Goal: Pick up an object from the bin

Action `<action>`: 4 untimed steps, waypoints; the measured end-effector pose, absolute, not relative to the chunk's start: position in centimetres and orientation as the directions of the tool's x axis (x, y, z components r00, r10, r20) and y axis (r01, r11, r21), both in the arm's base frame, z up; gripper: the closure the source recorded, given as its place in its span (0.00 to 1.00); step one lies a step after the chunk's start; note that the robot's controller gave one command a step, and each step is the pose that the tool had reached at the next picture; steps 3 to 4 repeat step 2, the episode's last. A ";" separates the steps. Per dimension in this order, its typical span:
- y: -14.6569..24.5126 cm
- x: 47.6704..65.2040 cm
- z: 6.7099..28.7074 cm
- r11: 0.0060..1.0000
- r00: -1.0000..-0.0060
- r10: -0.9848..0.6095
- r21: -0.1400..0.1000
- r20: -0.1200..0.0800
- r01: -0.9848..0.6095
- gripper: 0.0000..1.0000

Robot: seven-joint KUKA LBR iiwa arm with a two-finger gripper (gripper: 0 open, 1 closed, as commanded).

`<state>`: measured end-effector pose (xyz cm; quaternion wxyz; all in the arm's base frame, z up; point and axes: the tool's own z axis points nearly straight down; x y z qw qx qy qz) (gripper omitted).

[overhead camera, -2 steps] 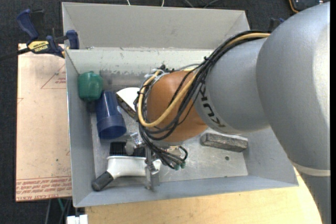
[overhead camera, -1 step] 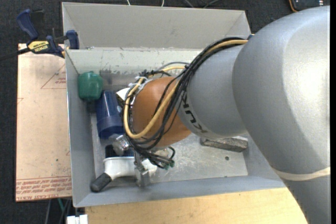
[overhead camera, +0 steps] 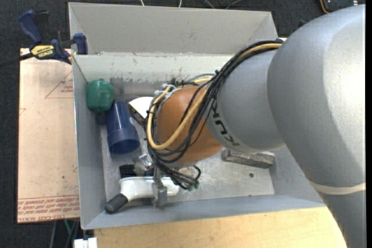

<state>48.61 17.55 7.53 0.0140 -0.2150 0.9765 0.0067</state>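
Camera view from above, and the piece to watch is the white tool-like thing with a dark grip, down in the near left corner of the bin. It lies flat, tight along the near wall. Its long axis runs left to right along that wall, with the dark grip pointing into the corner.

The gripper hangs low over the white thing's right end, the end away from the grip. Touching or just above it, I can't say. Spread or closed, I cannot tell either, because the wrist and its black and yellow cables sit right across it.

My read is that any grasp has to close across that long axis, and the near wall just beside it leaves little room on that side.

Going outward, a blue cup lies on its side just beyond, with a green lump beside its far end near the left wall. Over to the right, well apart past the orange wrist cover, a grey metal bar lies flat on the floor.
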 end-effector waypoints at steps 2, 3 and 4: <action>17.5 48.4 11.2 0.908 -0.908 -0.419 0.007 -0.022 -0.419 1.00; 17.5 48.4 11.2 0.908 -0.908 -0.419 0.007 -0.022 -0.419 1.00; 17.5 48.4 11.2 0.908 -0.908 -0.419 0.007 -0.022 -0.419 1.00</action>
